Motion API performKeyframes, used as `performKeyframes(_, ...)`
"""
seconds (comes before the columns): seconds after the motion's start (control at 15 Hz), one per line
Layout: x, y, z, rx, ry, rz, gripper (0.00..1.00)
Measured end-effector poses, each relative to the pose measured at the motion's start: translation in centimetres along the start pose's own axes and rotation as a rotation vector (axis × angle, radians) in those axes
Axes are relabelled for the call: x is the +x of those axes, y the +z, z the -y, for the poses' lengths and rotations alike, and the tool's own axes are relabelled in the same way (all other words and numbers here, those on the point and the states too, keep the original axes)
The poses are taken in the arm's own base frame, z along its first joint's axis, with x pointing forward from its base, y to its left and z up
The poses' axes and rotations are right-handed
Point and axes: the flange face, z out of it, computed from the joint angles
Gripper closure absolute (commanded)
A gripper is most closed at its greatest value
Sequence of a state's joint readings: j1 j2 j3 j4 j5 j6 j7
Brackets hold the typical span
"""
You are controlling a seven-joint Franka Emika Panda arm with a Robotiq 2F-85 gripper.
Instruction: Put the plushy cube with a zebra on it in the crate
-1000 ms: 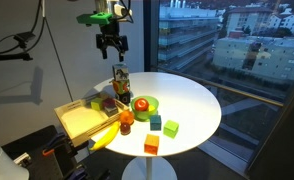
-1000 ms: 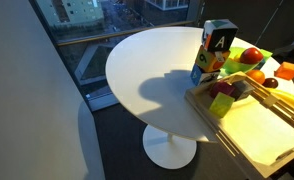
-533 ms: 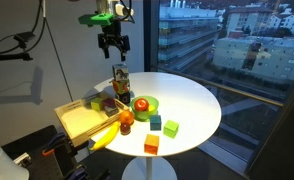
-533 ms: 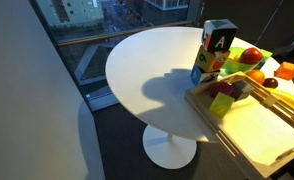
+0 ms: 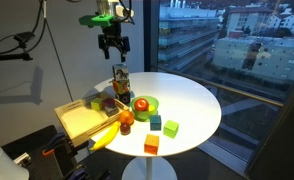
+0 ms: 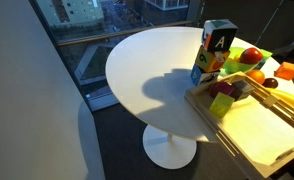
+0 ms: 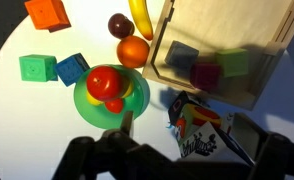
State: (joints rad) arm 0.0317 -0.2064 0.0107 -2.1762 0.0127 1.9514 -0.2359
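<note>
— Did anything move just now?

— No. The claw (image 5: 111,50) is high up over the white table (image 5: 192,100), in the same spot as a moment ago. Nothing on the table has moved either.

— Is the claw holding something?

— No. Its two fingers are spread apart and there is nothing between them.

— Where is the zebra cube?

— The zebra cube (image 7: 201,132) is on top of a stack of blocks, just beside the crate (image 7: 227,20) and near the green bowl (image 7: 87,110) with the red apple (image 7: 104,82) in it. In the wrist view the stripes face sideways, right under the claw. (The stack shows in both exterior views.)

— So is the job started?

— Not really. The cube is not in the crate yet, and the claw has not touched it. I think the claw has to go straight down first, then close on the soft cube.

— What is in the crate?

— A few small blocks (image 7: 209,72) sit at the end near the cube. The rest of the crate looks bare, so there is room.

— Could it go wrong?

— Maybe. The cube is on a stack, so a finger could bump the stack on the way down.
</note>
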Motion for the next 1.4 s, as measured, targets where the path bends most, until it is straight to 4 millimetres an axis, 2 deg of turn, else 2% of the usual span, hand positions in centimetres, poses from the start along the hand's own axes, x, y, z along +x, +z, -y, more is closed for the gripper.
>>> performKeyframes(0.47, 1.1, 1.2, 1.4, 0.034, 0.054, -0.004, 0.00)
performKeyframes(1.07, 4.4, 3.1, 6.5, 0.028, 0.146, -0.074, 0.00)
performKeyframes(1.4, 6.0, 3.5, 8.1, 0.032, 0.225, -0.095, 0.00)
